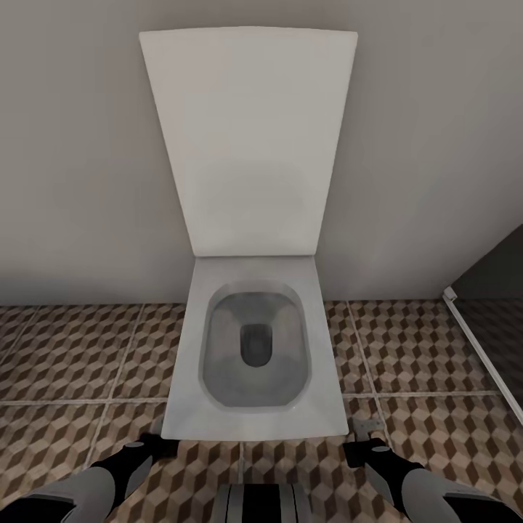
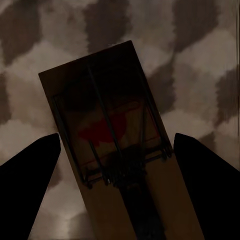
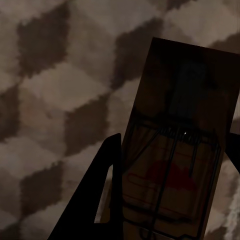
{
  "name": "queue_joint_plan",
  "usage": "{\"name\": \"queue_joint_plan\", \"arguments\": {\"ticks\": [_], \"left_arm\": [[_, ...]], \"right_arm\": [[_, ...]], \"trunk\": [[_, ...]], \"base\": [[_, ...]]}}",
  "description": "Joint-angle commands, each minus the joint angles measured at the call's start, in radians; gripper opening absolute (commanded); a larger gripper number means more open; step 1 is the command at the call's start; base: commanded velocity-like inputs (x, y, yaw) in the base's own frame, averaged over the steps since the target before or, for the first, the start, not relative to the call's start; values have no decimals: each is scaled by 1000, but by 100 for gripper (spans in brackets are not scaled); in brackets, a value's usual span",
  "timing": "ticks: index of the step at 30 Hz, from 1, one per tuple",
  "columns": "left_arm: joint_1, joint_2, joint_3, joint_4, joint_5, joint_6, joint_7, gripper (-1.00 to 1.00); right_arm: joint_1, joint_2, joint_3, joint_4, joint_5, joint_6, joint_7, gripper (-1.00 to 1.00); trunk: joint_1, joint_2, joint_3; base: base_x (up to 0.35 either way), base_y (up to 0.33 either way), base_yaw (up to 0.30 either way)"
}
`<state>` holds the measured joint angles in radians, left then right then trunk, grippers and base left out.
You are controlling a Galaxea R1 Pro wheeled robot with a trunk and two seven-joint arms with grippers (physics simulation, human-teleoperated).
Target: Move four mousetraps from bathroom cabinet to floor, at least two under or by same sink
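- facing a white toilet with its lid up against the wall, the robot holds both arms low over the bathroom floor, one at each front corner of the toilet.
- the left gripper has its two dark fingers on either side of a mousetrap; they look closed on the board's near end, though the contact itself is hidden.
- the left mousetrap's long axis runs out along the fingers, its far end free above the cube-pattern tiles.
- the right gripper carries a second mousetrap the same way, one finger beside the board's long edge.
- in the head view the right gripper has a small grey piece just ahead of it; too small to name.
- neither sink nor cabinet is here, so my judgement is that each trap still needs carrying to the sink.
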<state>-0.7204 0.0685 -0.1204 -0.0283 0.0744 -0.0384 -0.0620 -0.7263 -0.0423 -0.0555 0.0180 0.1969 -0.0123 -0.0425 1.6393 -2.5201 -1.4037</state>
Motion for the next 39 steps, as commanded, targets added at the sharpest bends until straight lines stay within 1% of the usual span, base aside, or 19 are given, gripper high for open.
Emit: {"name": "queue_joint_plan", "arguments": {"ticks": [1,3,8,28,39], "left_arm": [[-1,0,-8,1,8,-11,-3,-100],[0,0,-8,1,7,-29,-3,-100],[0,-1,-8,1,5,-39,-2,-100],[0,-1,-8,1,4,-39,9,-100],[-1,-6,-8,0,3,-38,13,-100]], "right_arm": [[-1,0,-6,2,9,-1,-2,-100],[-1,-1,-6,2,9,-1,-2,-100],[-1,-2,-6,2,9,-1,-2,-100],[-1,-4,-5,0,16,-1,3,-100],[-1,-5,-5,0,16,-1,3,-100]], "trunk": [[0,0,-1],[0,0,-1],[0,0,-1],[0,0,-1],[0,0,-1]], "base": [[0,0,0],[0,0,0],[0,0,0],[0,0,0],[0,0,0]]}}
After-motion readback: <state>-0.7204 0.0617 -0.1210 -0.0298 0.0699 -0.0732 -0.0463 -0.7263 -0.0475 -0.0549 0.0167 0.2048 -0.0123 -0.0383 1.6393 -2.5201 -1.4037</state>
